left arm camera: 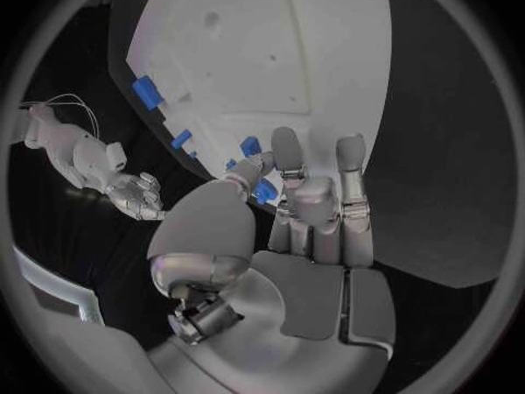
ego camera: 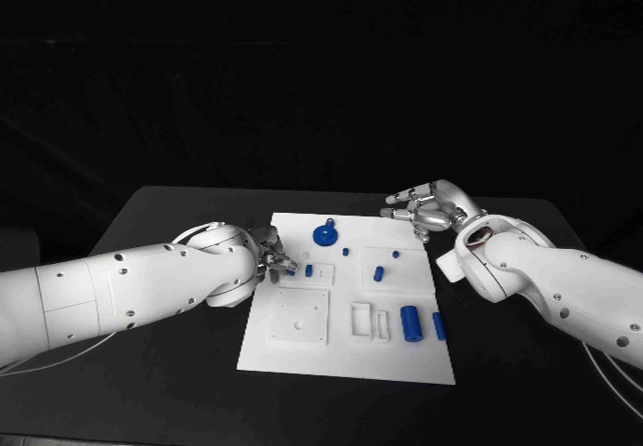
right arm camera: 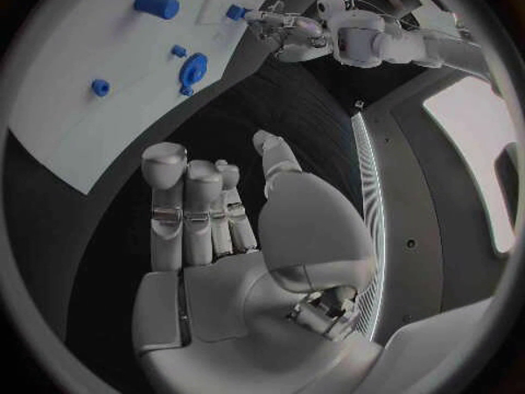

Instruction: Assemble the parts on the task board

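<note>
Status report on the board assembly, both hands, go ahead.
Left hand at task board left edge, fingers on a small blue part. Right hand open, off the board's far right corner. Nothing in the way.

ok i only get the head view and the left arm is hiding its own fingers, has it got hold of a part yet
observer: In the left wrist view the left hand has its fingers down on the task board with a small blue part between the fingertips. I cannot tell if it is actually gripped.
operator: and the right one, i just see the back of it, anything in the palm
observer: Nothing. The right wrist view shows the right hand with a bare palm and loose fingers, over the black table just off the board's edge.
</note>
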Robot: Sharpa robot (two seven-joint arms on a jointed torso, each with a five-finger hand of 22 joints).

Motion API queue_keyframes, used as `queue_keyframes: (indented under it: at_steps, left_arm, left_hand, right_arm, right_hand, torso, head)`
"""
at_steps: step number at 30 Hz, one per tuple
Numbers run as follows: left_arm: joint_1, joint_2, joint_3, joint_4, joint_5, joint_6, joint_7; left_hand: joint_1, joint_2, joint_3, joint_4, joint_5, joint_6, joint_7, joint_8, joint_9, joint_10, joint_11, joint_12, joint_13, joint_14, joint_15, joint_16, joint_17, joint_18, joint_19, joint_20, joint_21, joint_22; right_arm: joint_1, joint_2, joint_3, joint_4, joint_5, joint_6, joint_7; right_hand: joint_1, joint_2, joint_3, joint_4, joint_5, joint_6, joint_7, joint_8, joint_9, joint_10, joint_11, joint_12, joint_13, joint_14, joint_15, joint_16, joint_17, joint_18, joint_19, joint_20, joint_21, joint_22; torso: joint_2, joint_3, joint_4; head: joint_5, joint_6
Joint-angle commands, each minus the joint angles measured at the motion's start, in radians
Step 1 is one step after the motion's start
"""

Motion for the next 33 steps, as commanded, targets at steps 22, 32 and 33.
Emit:
queue_keyframes:
  at_steps: [22,32,33]
  left_arm:
    - [-0.004,0.007,-0.003,-0.015,-0.022,0.08,-0.025]
    - [-0.004,0.02,-0.003,-0.02,-0.022,0.104,-0.02]
    - [-0.004,0.021,-0.003,-0.021,-0.022,0.106,-0.019]
  left_hand:
    - [0.004,0.004,0.084,-0.083,0.002,0.161,-0.102,-0.002,0.0,0.031,-0.025,0.006,0.002,0.0,-0.005,0.005,0.001,0.016,-0.007,0.001,0.006,0.02]
    - [0.002,0.009,0.072,-0.074,-0.03,0.174,-0.106,0.0,0.003,0.031,-0.024,0.019,0.01,0.002,-0.005,0.015,0.016,0.014,-0.007,0.003,0.005,0.019]
    - [0.002,0.011,0.067,-0.067,-0.047,0.179,-0.108,0.002,0.006,0.031,-0.026,0.024,0.013,0.004,-0.005,0.019,0.024,0.014,-0.006,0.003,0.004,0.019]
  right_arm:
    - [0.0,0.0,0.001,0.001,-0.003,0.007,0.009]
    - [0.0,0.0,0.001,0.001,-0.003,0.007,0.008]
    - [0.0,0.0,0.001,0.001,-0.003,0.007,0.008]
  right_hand:
    - [-0.008,0.0,0.007,0.001,0.005,0.008,-0.002,0.0,0.001,-0.006,-0.001,0.0,0.001,-0.004,-0.001,-0.004,0.001,0.017,0.014,0.0,-0.005,0.077]
    - [-0.008,0.001,0.008,0.001,0.007,0.008,-0.002,0.0,0.002,-0.007,-0.001,-0.001,0.0,-0.005,-0.001,-0.005,0.0,0.017,0.014,0.0,-0.004,0.077]
    - [-0.008,0.001,0.008,0.001,0.007,0.008,-0.002,0.0,0.002,-0.007,-0.001,-0.001,0.0,-0.005,-0.001,-0.005,0.0,0.017,0.014,0.0,-0.004,0.077]
  torso:
    - [0.001,0.0006,-0.0016]
    - [0.001,0.0013,-0.0015]
    - [0.001,0.0012,-0.0016]
  head:
    - [-0.001,-0.005]
    - [-0.002,-0.007]
    - [-0.002,-0.007]
